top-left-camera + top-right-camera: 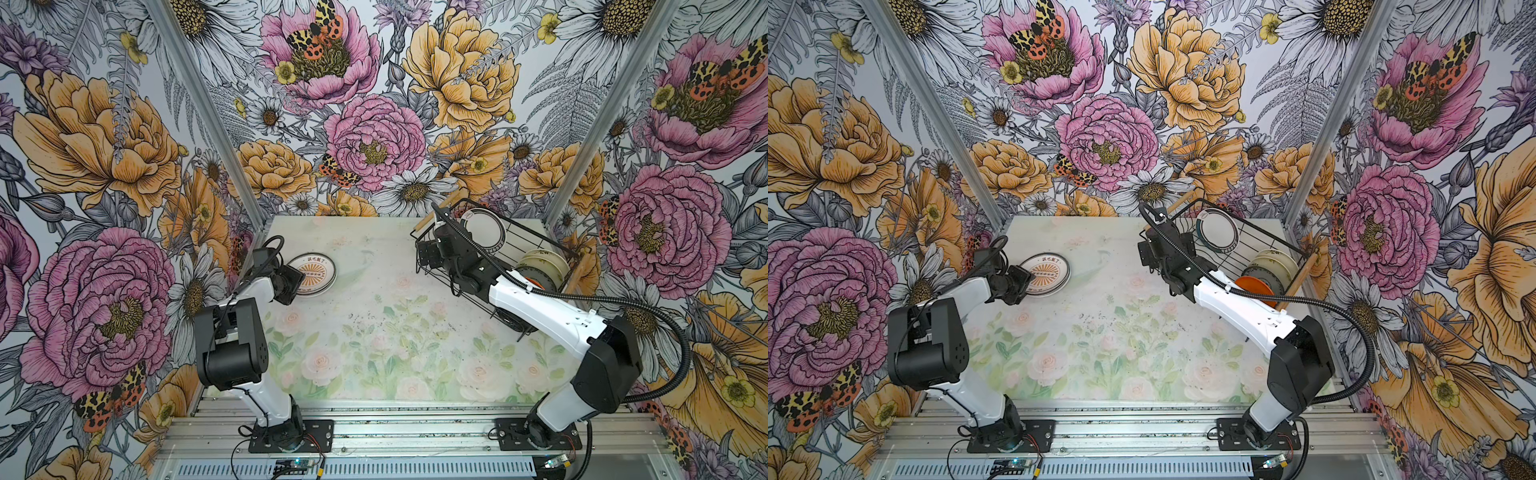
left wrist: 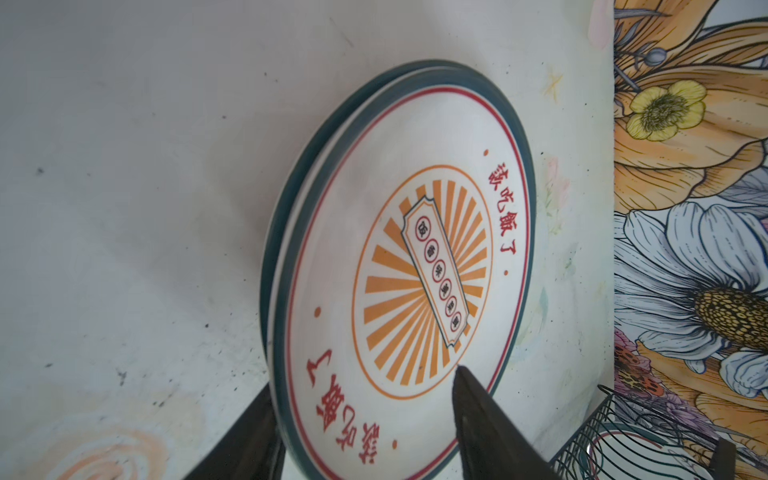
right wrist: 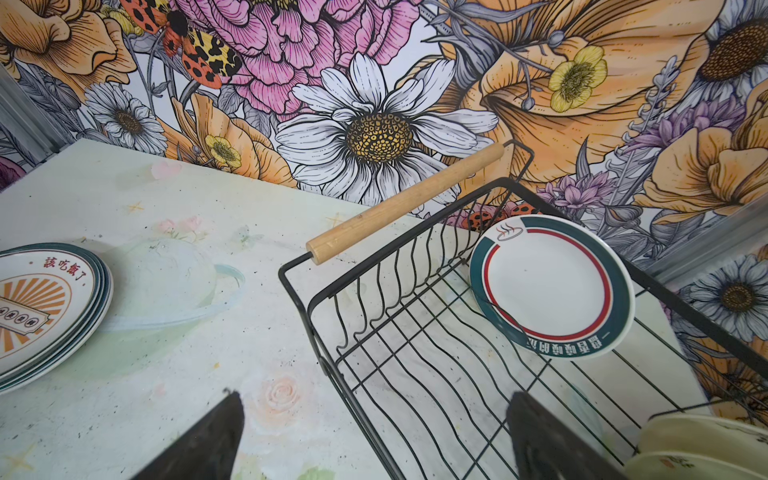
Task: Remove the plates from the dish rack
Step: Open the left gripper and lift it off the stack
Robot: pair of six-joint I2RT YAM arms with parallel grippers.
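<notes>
Left gripper: jaws apart, astride the sunburst plates, at least 3 stacked flat at the worktop's 9 o'clock. Right gripper: jaws wide apart above the dish rack at 2 o'clock. Rack contents: 1 teal-rimmed plate, at least 3 cream plates, 1 orange plate.

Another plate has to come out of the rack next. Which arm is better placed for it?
Right. The right gripper hangs open at the dish rack's end, facing the teal-rimmed plate standing there. The left gripper is across the table, its jaws astride the rim of the unloaded stack.
</notes>
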